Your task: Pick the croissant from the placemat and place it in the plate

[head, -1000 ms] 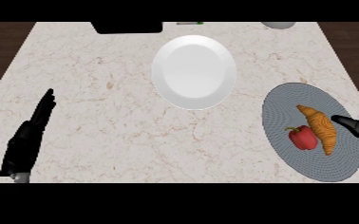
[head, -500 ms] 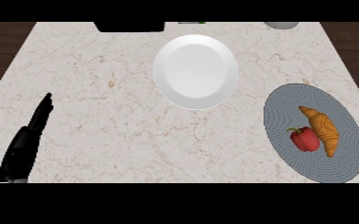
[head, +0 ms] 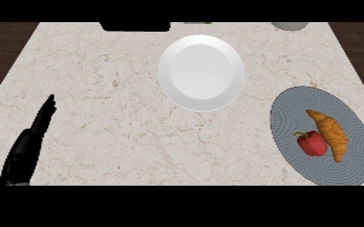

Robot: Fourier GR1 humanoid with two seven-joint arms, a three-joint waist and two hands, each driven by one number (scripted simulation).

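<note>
At the lower left edge of the tabletop (head: 107,125), the left hand (head: 32,142) is resting with fingers straight and together, holding nothing and pointing up the view. Near the centre, the white plate (head: 202,72) is sitting bare on the marble surface. At the right edge, the grey placemat (head: 298,110) is carrying a red pepper (head: 311,143) and, just beside it on the right, the croissant (head: 330,134), lying lengthwise. The right hand is not showing.
</note>
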